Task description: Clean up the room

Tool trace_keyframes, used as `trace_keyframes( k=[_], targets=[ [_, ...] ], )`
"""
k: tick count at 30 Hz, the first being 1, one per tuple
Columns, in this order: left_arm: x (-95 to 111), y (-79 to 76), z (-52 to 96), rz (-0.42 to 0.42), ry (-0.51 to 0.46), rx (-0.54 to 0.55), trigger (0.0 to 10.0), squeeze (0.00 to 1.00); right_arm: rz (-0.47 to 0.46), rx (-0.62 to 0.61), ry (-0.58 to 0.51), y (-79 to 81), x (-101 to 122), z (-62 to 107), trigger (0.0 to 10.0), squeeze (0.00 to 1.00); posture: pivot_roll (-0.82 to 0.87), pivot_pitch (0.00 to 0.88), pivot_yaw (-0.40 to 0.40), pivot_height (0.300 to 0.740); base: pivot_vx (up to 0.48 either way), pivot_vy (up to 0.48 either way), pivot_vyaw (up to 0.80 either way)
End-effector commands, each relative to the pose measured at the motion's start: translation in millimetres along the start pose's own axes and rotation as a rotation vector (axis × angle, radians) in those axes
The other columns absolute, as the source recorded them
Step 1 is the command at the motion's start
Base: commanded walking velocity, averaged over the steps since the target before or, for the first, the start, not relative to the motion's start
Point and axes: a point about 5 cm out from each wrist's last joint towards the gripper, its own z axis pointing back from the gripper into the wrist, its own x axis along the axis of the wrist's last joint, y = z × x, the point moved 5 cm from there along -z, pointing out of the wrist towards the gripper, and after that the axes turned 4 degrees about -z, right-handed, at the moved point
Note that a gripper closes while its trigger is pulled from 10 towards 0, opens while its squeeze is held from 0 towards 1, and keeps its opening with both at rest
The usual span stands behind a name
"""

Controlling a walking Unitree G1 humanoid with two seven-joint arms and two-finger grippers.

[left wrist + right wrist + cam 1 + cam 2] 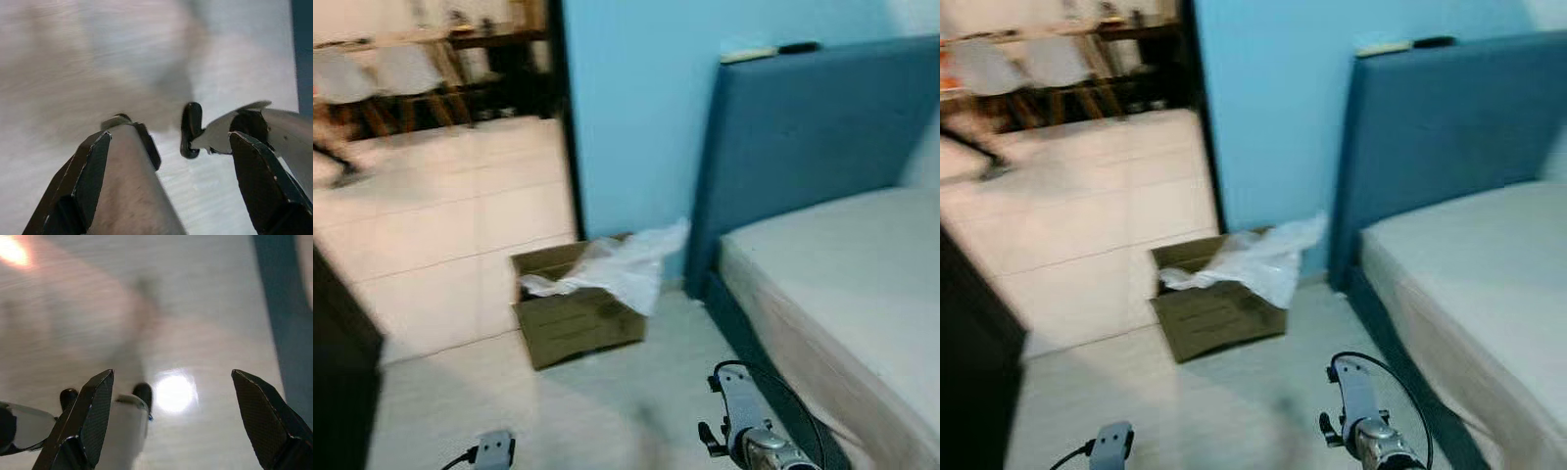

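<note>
An open cardboard box (578,321) stands on the pale floor against the blue wall, with a crumpled white plastic sheet (625,262) spilling out of it toward the bed. My left arm (494,448) and right arm (744,416) hang low at the bottom of the head views, well short of the box. In the left wrist view my left gripper (170,138) is open over bare floor with nothing between its fingers. In the right wrist view my right gripper (172,377) is also open and empty above the shiny floor.
A bed with a bare mattress (847,284) and a blue headboard (803,137) takes up the right side. A slim object (769,51) lies on top of the headboard. A doorway on the left opens onto a tiled room with white chairs (372,78). Dark furniture (337,382) stands at near left.
</note>
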Motion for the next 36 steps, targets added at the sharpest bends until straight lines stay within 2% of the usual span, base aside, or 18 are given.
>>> trace_keyframes(
  k=[1,4,9,21,31,34,35,36],
  targets=[
    [1,-2.5,-1.2,-0.042,0.001,0.003,10.0,0.0,0.008,-0.006,0.008,-1.8,-2,0.3,10.0,0.0,-0.07,0.0,0.011,0.7,0.0,0.0,-0.77],
    [-2,3.9,0.3,-0.076,0.006,0.051,10.0,0.0,0.0,-0.018,0.022,-4.9,-7,0.8,10.0,0.0,-0.07,0.0,0.004,0.7,0.0,0.0,-0.76],
    [-3,8.2,1.3,-0.076,0.001,0.079,10.0,0.0,-0.019,-0.028,0.039,-8.1,-13,1.5,10.0,0.0,-0.07,0.0,-0.003,0.7,0.0,0.0,-0.77],
    [-8,8.9,2.0,-0.094,0.025,0.076,10.0,0.0,-0.01,-0.031,0.049,-9.6,-16,1.9,10.0,0.0,-0.07,0.0,0.0,0.7,0.0,0.0,-0.76],
    [4,7.7,0.2,-0.074,0.002,0.063,10.0,0.0,-0.073,-0.053,-0.018,-15.6,6,1.5,10.0,0.0,-0.07,0.0,0.022,0.7,0.0,0.0,-0.76],
    [6,8.0,0.0,-0.07,-0.003,0.062,10.0,0.0,-0.077,-0.055,-0.032,-16.2,12,1.5,10.0,0.0,-0.08,0.0,0.028,0.7,0.0,0.0,-0.76],
    [13,8.4,-0.7,-0.064,-0.017,0.061,10.0,0.0,-0.039,-0.055,-0.043,-12.1,15,0.8,10.0,0.0,-0.08,0.0,0.039,0.7,0.0,0.0,-0.76],
    [13,8.4,-0.7,-0.064,-0.017,0.061,10.0,0.0,-0.039,-0.055,-0.043,-12.1,15,0.8,10.0,0.0,-0.08,0.0,0.039,0.7,0.0,0.0,-0.76]
  ],
)
